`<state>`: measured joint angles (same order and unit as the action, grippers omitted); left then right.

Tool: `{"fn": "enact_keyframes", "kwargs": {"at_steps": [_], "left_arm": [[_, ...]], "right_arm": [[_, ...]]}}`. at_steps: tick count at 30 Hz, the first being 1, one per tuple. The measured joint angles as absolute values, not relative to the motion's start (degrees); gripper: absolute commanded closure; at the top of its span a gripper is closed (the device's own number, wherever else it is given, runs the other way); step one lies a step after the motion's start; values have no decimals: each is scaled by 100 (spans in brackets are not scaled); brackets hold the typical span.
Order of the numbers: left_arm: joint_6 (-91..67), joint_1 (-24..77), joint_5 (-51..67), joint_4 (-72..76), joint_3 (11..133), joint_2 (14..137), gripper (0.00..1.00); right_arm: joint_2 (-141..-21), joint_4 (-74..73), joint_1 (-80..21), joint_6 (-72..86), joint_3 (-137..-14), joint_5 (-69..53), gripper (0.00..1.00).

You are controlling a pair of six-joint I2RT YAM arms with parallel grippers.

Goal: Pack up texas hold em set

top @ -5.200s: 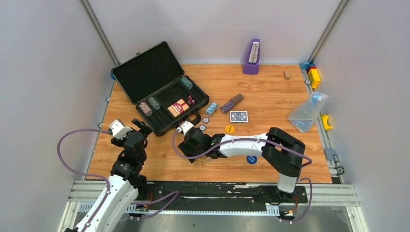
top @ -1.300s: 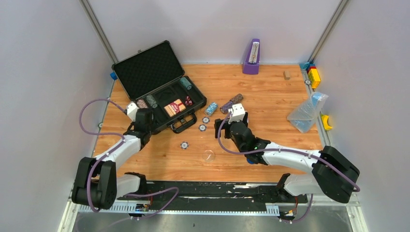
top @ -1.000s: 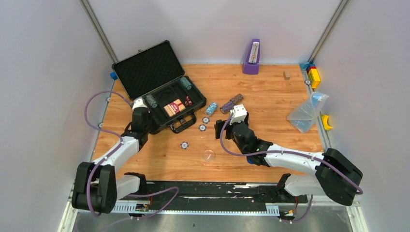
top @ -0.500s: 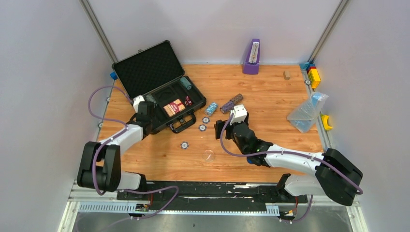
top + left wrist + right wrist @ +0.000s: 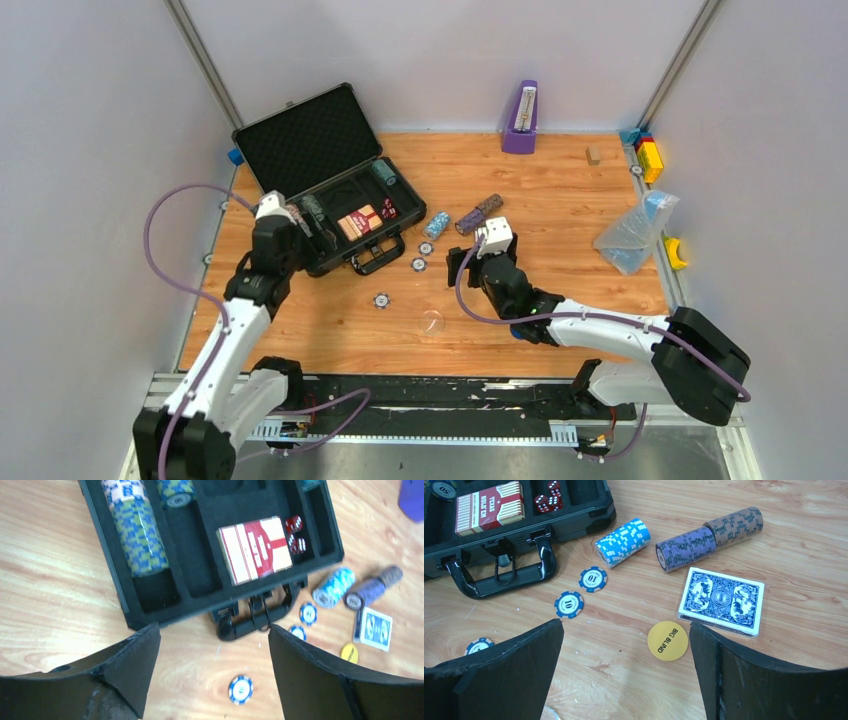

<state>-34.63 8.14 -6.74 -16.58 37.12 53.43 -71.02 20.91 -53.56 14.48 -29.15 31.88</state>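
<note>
Top view: high behind both arm bases, looking down over the whole bench [image 5: 560,190].
Left wrist: close, tilted over the open case [image 5: 195,580].
Right wrist: low over loose chips [image 5: 569,604].
Shared: the handle [image 5: 514,581].

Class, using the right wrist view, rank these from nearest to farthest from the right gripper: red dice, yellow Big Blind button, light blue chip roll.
1. Yellow Big Blind button, just ahead, slightly right.
2. Light blue chip roll, farther, centre.
3. Red dice, farthest, in the case, upper left.
</note>
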Motion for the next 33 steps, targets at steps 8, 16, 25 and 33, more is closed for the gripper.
{"fn": "enact_keyframes", "kwargs": {"at_steps": [8, 16, 25, 33], "left_arm": [[-3868, 1135, 250, -2845, 3315, 4211, 0], [-4185, 2095, 121, -3087, 3315, 4799, 0], [-4158, 3640, -917, -3238, 3894, 6475, 0], [-3955, 4130, -1168, -3138, 4451, 7850, 6]], "right_arm": [[-7105, 2060, -5360, 1479, -2915, 3256, 0], [-7118, 2034, -5371, 1485, -2934, 3546, 0], [-7446, 1909, -5474, 1481, -3179, 3822, 0], [-7448, 1894, -5500, 1481, -3179, 3944, 0]]}}
